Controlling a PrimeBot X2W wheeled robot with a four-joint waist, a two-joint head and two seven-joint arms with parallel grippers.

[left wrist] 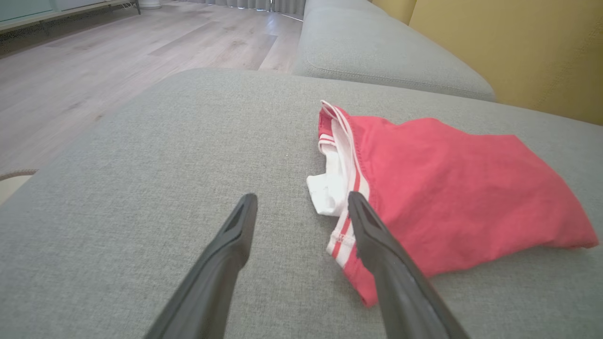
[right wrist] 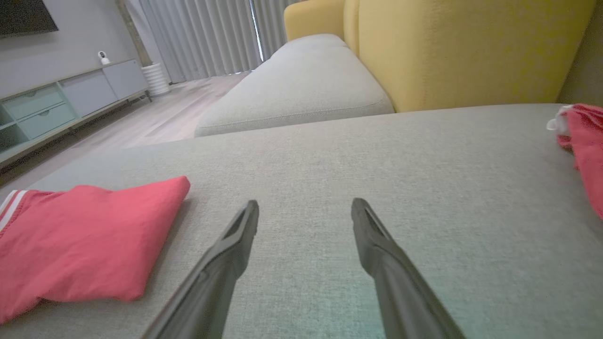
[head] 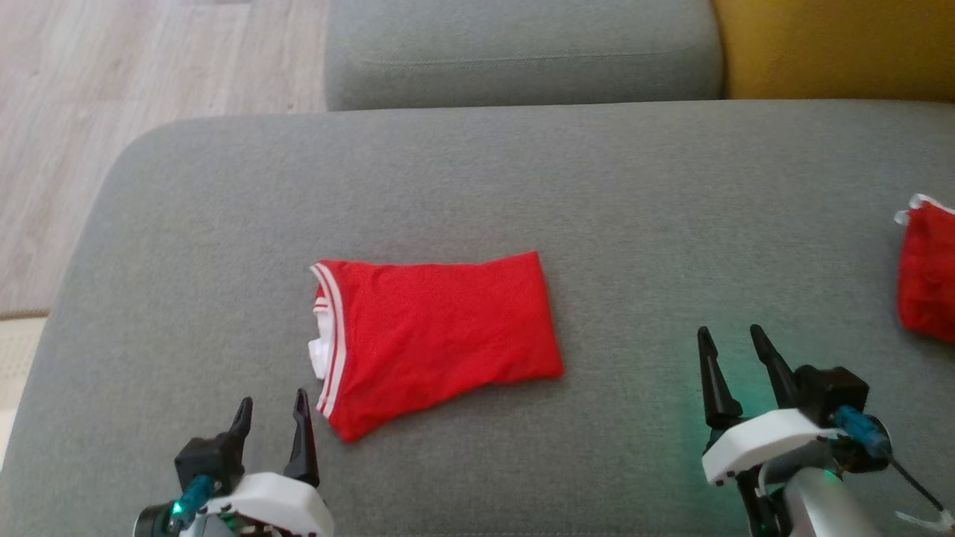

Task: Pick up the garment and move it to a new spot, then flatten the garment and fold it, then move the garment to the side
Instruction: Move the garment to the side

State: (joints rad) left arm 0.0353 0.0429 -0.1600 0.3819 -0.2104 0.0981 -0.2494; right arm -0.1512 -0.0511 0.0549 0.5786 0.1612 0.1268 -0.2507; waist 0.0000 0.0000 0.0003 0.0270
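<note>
Folded garment (head: 440, 328) lies near front edge of sofa cushion (head: 597, 186), seemingly ready for shifting aside; left claw (head: 273, 398) and right claw (head: 730, 330) released, empty.

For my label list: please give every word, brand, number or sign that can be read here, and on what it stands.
No text can be read.
The folded red garment shows only white stripes, no print or tag lettering.
The second red garment, the grey cushion and the cabinet bear no lettering that shows.
</note>
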